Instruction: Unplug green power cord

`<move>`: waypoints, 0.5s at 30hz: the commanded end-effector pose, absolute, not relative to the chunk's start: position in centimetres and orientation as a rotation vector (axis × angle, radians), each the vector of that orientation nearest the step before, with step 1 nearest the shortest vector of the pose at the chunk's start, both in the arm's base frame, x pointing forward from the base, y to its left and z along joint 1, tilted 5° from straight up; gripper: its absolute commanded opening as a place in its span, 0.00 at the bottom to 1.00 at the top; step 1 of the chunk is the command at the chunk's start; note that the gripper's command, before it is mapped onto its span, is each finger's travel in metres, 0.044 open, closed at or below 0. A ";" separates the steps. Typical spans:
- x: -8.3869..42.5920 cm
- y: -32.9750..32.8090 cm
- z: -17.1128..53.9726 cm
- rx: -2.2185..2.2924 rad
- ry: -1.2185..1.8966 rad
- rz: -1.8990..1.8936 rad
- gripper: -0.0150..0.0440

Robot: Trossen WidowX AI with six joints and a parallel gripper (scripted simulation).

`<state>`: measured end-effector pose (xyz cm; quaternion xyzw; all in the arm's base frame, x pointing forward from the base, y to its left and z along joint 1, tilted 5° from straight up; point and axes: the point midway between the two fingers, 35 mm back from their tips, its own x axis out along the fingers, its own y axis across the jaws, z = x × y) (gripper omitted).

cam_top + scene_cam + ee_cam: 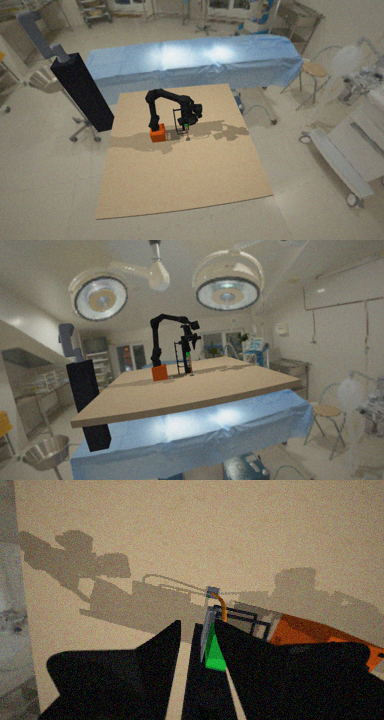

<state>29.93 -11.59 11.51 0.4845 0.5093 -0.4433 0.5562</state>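
Note:
The black power strip (187,369) (195,690) stands upright on the table. The green plug (186,125) (188,354) (215,659) is at its side, with grey parts just below. An orange cord (187,133) (191,365) (224,611) runs from it down to a small grey block (187,138) (212,591) on the table. My gripper (190,348) (197,623) is partly open and empty, pointing down, just above the plug. In the wrist view the strip and plug show between the fingers, the right finger partly covering the plug. Whether a finger touches the strip cannot be told.
A thin black frame (174,118) (176,356) (256,621) stands beside the strip, on the side of the arm's orange base (158,136) (160,374) (305,634). A tall black pedestal (84,93) (84,387) stands past the table's left edge.

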 end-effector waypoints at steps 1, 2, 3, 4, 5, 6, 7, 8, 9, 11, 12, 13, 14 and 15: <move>26.9 -12.6 9.9 1.277 1.249 -1.244 0.53; 26.9 -12.6 9.9 1.277 1.249 -1.244 0.53; 26.9 -12.6 9.9 1.277 1.249 -1.244 0.53; 26.9 -12.6 9.9 1.277 1.249 -1.244 0.53; 26.9 -12.6 9.9 1.277 1.249 -1.244 0.53; 26.9 -12.6 9.9 1.277 1.249 -1.244 0.53; 27.0 -12.7 9.9 1.277 1.249 -1.244 0.53; 27.0 -12.6 9.9 1.277 1.249 -1.244 0.53; 27.0 -12.6 9.9 1.277 1.249 -1.244 0.53; 27.0 -12.4 9.9 1.277 1.249 -1.244 0.53; 27.1 -12.3 9.9 1.277 1.249 -1.244 0.53; 27.1 -12.1 9.9 1.277 1.249 -1.244 0.53; 27.1 -11.9 9.9 1.277 1.249 -1.244 0.53; 27.1 -11.8 9.9 1.277 1.250 -1.244 0.53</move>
